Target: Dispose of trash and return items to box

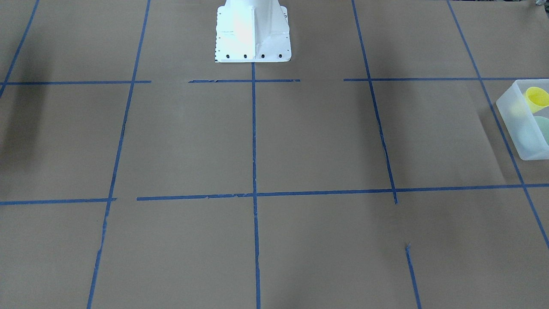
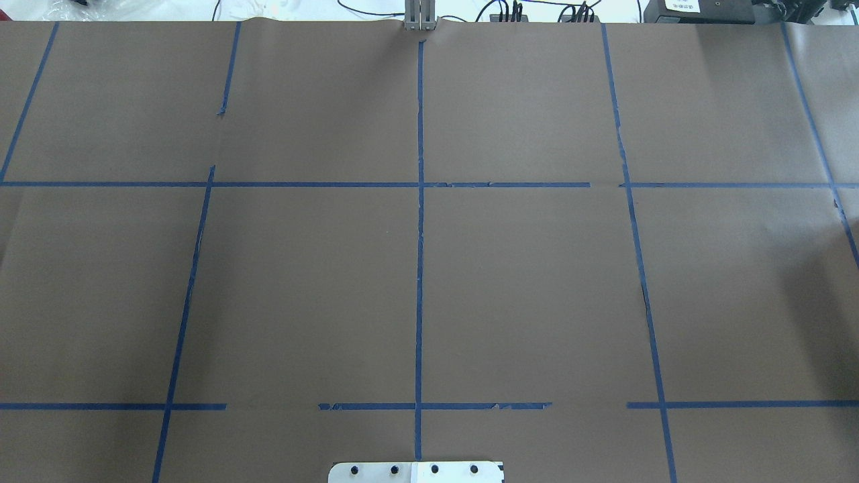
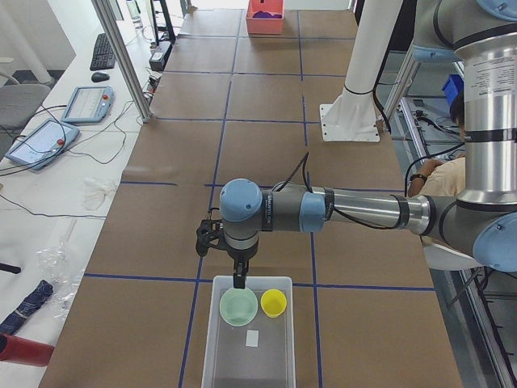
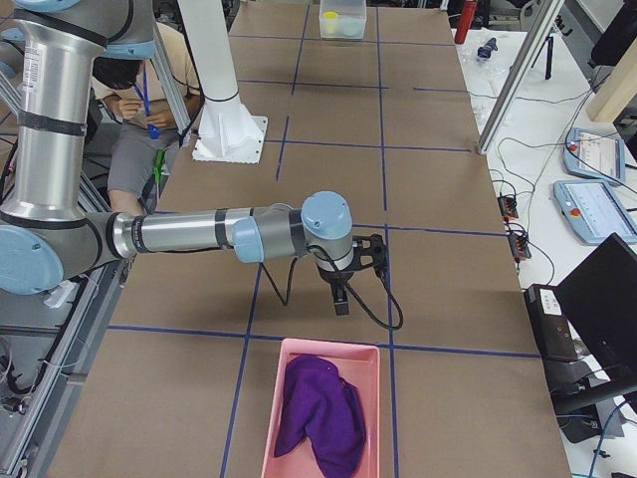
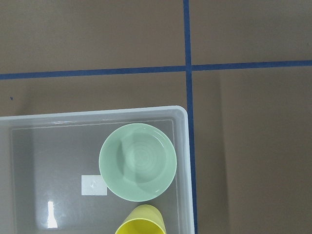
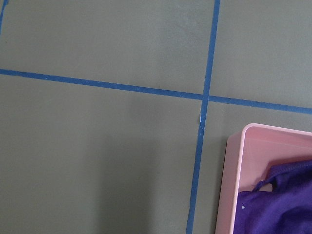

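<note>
The frosted white box (image 3: 249, 356) stands at the table's left end. The mint-green bowl (image 3: 239, 306) and the yellow cup (image 3: 273, 302) sit inside it, side by side, near a small white label (image 3: 252, 338). In the left wrist view the bowl (image 5: 138, 162) is upright, with the cup (image 5: 141, 222) below it inside the box's rim (image 5: 181, 146). My left gripper (image 3: 239, 280) hangs high above the box, over the bowl. My right gripper (image 4: 341, 302) hangs above bare table near the pink bin. I cannot tell whether either is open or shut.
A pink bin (image 4: 320, 408) holding a purple cloth (image 4: 318, 418) stands at the table's right end; it also shows in the right wrist view (image 6: 234, 185). The robot's white base (image 1: 252, 30) stands at mid-table. Blue tape lines cross the brown table cover.
</note>
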